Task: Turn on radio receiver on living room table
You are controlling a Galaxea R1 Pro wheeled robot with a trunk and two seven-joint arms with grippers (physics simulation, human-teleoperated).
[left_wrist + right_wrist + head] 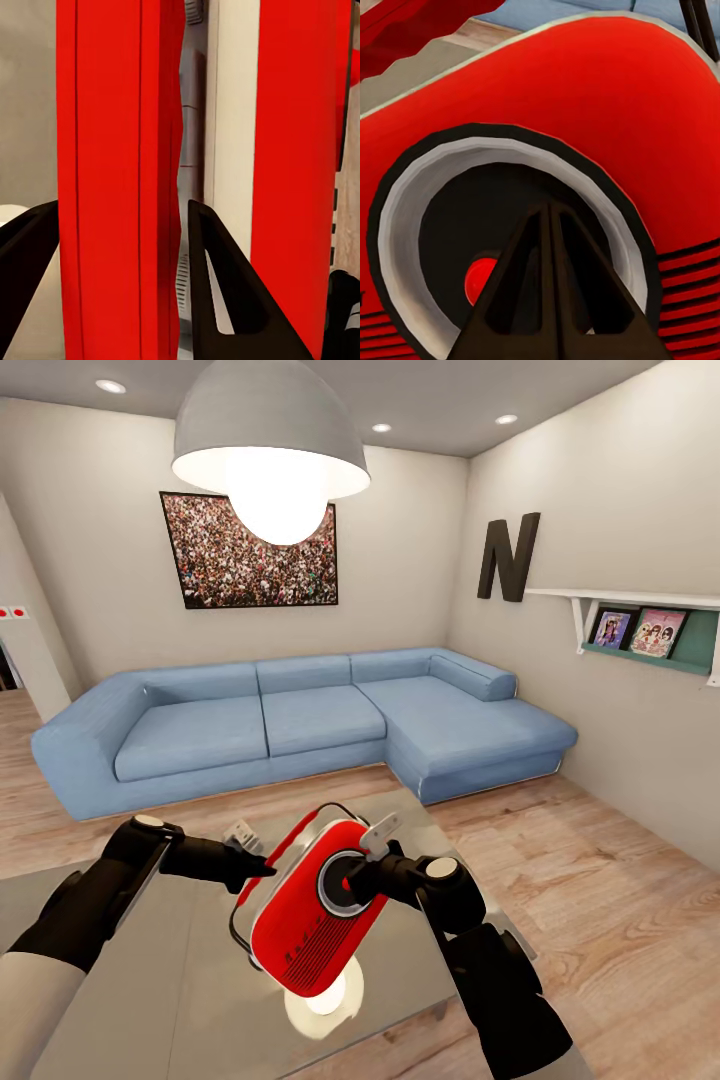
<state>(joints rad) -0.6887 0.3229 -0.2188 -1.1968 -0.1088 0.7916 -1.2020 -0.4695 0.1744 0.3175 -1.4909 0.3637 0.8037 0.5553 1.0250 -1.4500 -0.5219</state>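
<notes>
head view shows the radio receiver [310,915] lifted and tilted above the table [150,1000], in front of the blue sofa [300,725]. the left gripper [255,867] pinches its upper left edge; in the left wrist view its fingers [225,300] straddle a red panel. the right gripper [352,882], fingers pressed together, touches the round dial [502,247] at its tip.
</notes>
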